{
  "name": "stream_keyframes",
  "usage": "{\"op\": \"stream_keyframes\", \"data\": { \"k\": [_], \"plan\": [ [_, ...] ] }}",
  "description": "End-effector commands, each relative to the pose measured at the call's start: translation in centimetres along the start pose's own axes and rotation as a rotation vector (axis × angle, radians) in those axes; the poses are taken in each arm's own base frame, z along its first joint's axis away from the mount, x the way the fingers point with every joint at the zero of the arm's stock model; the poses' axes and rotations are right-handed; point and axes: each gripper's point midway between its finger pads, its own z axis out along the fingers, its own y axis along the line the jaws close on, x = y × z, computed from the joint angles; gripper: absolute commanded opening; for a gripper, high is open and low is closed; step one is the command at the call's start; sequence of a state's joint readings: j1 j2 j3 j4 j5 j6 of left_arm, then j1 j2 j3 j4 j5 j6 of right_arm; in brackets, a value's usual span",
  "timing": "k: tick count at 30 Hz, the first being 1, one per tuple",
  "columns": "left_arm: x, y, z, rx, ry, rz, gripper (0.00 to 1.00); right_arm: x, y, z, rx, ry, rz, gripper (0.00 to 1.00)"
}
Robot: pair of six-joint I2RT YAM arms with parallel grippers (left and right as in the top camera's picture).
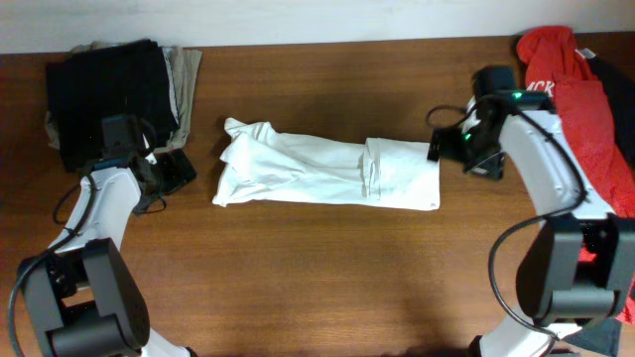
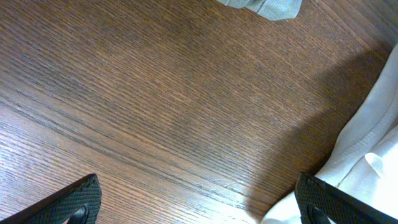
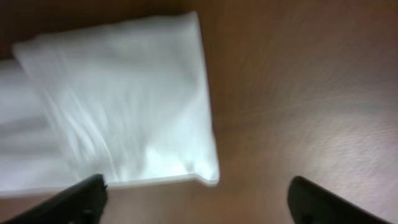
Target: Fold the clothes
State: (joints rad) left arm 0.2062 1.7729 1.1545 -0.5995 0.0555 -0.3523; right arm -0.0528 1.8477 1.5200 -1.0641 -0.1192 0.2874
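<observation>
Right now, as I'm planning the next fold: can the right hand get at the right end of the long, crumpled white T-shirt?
Probably yes. The right hand hangs open just beside that end of the white T-shirt, with only bare wooden table between them.

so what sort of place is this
Probably a robot lab bench: left arm and right arm at a wooden table, white T-shirt between them, black pile and red shirt at the corners.
</observation>
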Motion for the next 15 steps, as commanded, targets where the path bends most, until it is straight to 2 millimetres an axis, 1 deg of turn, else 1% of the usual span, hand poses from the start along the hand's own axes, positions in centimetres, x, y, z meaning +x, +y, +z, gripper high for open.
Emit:
{"op": "stream_keyframes", "data": {
  "k": [1, 3, 5, 7, 8, 9, 12, 14, 15],
  "plan": [
    [0.2, 0.1, -0.1, 0.006, 0.003, -0.003, 0.99, -2.0, -2.4, -0.4, 0.007, -0.053, 0.004, 0.99],
    [0.2, 0.1, -0.1, 0.006, 0.003, -0.003, 0.99, -2.0, -2.2, 0.7, -0.052, -0.028, -0.015, 0.99],
    [0.1, 0.0, -0.1, 0.007, -0.001, -0.003, 0.99, -1.5, -0.8, 2.5, -0.155, 0.014, -0.077, 0.99],
    [0.1, 0.1, -0.1, 0.007, 0.0, -0.003, 0.99, -0.9, 0.6, 4.6, -0.239, 0.056, -0.083, 0.99],
    [0.1, 0.1, -0.1, 0.007, 0.001, -0.002, 0.99, -0.7, 1.0, 5.0, -0.264, 0.071, -0.08, 0.99],
    [0.2, 0.1, -0.1, 0.006, 0.003, -0.002, 0.99, -0.3, 1.5, 5.8, -0.298, 0.103, -0.072, 0.99],
    [0.2, 0.1, -0.1, 0.006, 0.003, -0.002, 0.99, 0.6, 1.2, 8.1, -0.304, 0.168, -0.053, 0.99],
    [0.2, 0.1, -0.1, 0.006, 0.003, -0.003, 0.99, 1.1, 1.3, 8.9, -0.311, 0.199, -0.044, 1.0],
    [0.2, 0.1, -0.1, 0.006, 0.003, -0.003, 0.99, 1.4, 1.6, 9.2, -0.324, 0.212, -0.044, 0.98]
  ]
}}
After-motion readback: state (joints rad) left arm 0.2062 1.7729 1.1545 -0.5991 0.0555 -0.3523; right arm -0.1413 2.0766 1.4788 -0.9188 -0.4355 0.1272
